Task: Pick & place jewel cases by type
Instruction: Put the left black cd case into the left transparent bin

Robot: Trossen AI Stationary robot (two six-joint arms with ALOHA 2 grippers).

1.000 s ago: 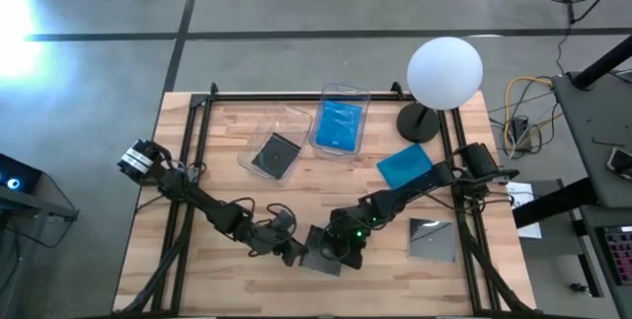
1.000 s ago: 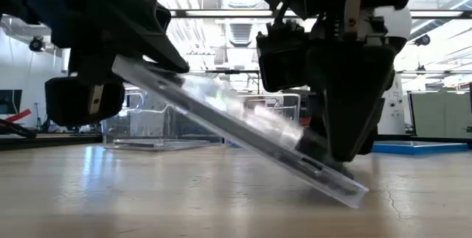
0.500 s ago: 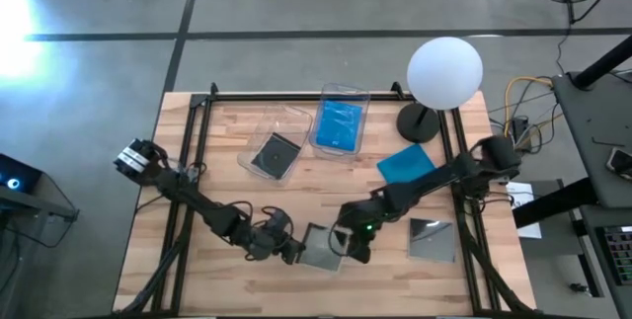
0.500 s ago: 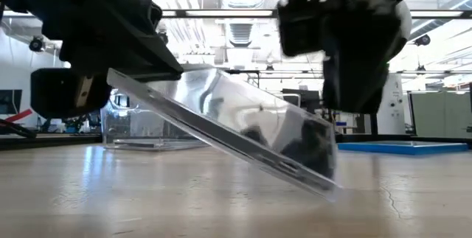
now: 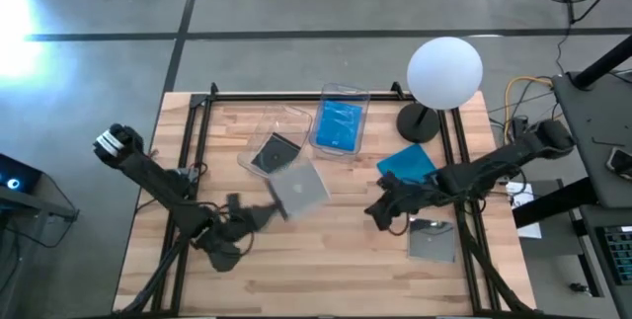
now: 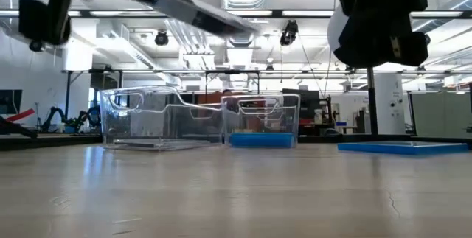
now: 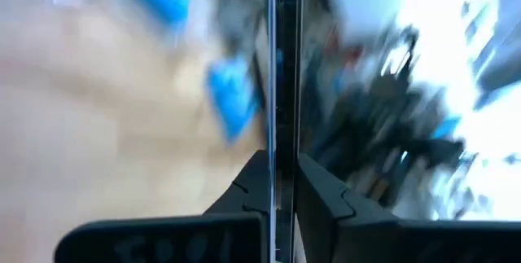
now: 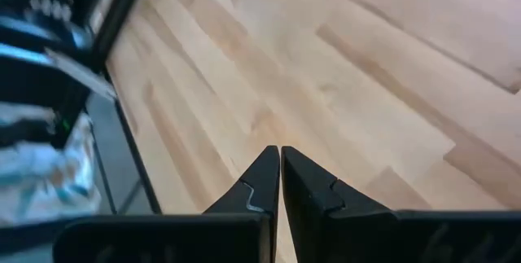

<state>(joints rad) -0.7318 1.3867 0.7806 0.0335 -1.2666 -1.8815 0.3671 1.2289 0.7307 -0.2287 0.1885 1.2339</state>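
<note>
My left gripper (image 5: pixel 274 209) is shut on a grey glossy jewel case (image 5: pixel 299 189), raised above the table just near of the left clear bin (image 5: pixel 259 129); the low view shows this case (image 6: pixel 193 11) high and tilted. A dark case (image 5: pixel 275 155) lies in that bin. A blue case (image 5: pixel 340 123) lies in the right clear bin (image 5: pixel 345 92). Another blue case (image 5: pixel 405 166) and a glossy grey case (image 5: pixel 432 240) lie flat on the table at the right. My right gripper (image 5: pixel 379 211) is shut and empty, hovering between them. My left gripper pinches the grey case between its two fingers (image 7: pixel 251 183) at one edge (image 7: pixel 281 161), coming level from the table's left. The case stands edge-on between the fingers in the wrist view. It is lifted clear of the table and tilted, its free end lower.
A white globe lamp (image 5: pixel 444 72) stands on a dark base (image 5: pixel 418 121) at the far right corner, close to the blue case. Black frame rails (image 5: pixel 188 151) run along the table's left, right and far sides. Bare wood (image 5: pixel 326 260) lies along the near half.
The left gripper has risen and moved toward the far edge and the bins, lifting the grey case clear; its lower edge rested on the table before. The right gripper has left that case's lower edge and drawn back toward the table's right, rising.
</note>
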